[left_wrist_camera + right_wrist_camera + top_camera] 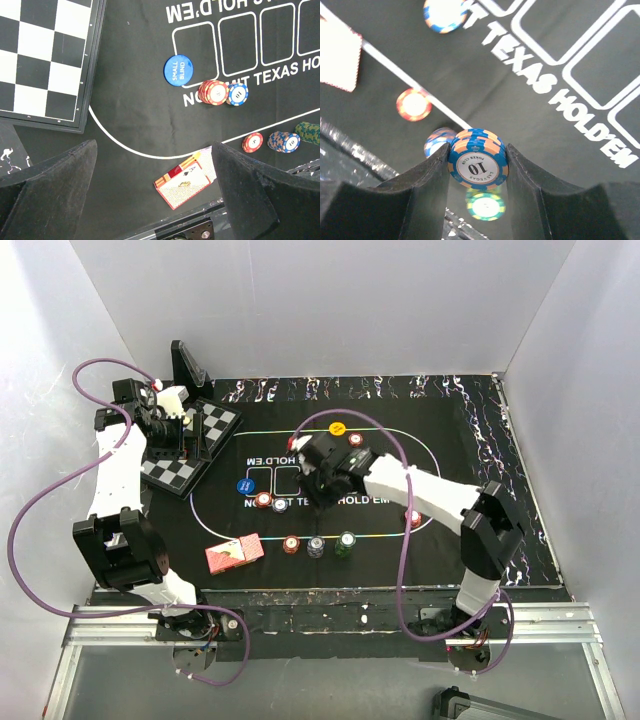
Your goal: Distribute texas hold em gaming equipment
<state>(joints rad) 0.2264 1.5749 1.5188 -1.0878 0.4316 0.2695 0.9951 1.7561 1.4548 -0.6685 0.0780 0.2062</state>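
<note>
My right gripper [478, 156] is shut on a small stack of blue-orange poker chips [478, 165], held flat above the black mat. In the top view it [322, 495] hangs over the mat's middle. Below it lie a green chip [485, 206], a blue-white chip [437, 141] and a red chip [413, 104]. My left gripper [155, 200] is open and empty, high above the mat's left end near the chessboard [190, 440]. The red-pink card pack [185, 182] lies under it. A blue disc [178, 70], red chips [213, 92] and a blue-white chip [237, 94] lie further in.
The black-and-white chessboard [170, 472] lies at the mat's left, with a black stand [188, 365] behind it. A yellow disc [337, 428] and a red chip [355, 438] lie at the mat's far side, another red chip [412, 518] at its right. White walls enclose the table.
</note>
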